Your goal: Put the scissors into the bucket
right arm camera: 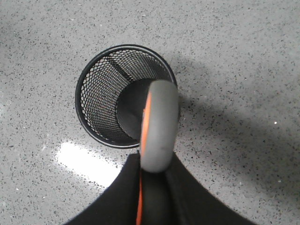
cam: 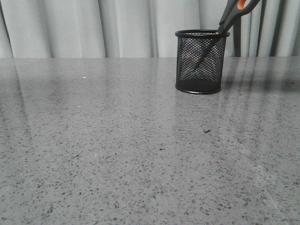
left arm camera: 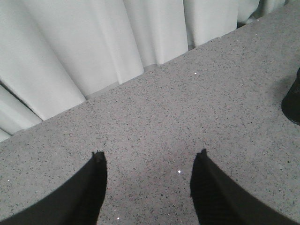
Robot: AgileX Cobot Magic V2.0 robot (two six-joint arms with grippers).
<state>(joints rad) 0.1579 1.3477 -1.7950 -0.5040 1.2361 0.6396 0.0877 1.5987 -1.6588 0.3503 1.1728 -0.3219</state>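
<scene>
Scissors [cam: 233, 16] are already partly inside the bucket [cam: 200, 63], which stands on the grey speckled table [cam: 117, 150] at about 1 o'clock from the table's middle in the front view, in front of the pale curtain [cam: 117, 28]. The blades are seen through the mesh, pointing down towards 7 o'clock, and the handles rise out over the rim towards 1 o'clock, so the long axis is tilted, not upright. Whether the tips touch the base cannot be told.

The right gripper [right arm camera: 149, 176] is closed on the scissors at the handle end: 1 grey handle loop lined in orange is pinched between the 2 dark fingers. From these fingers the scissors run straight down into the opening of the bucket. The right arm is clearly the nearer one. The coming move is judged to turn on this relation: if the tips are well inside the rim, only lowering and release are needed.

The left gripper [left arm camera: 149, 180] is part open, nothing is held in it, and it hangs over bare table, with only an edge of the bucket seen far at one side.

The tilt and the depth of the blades are shown only in the front view; the grip itself, and the empty floor of the bucket, are shown only in the right wrist view.
</scene>
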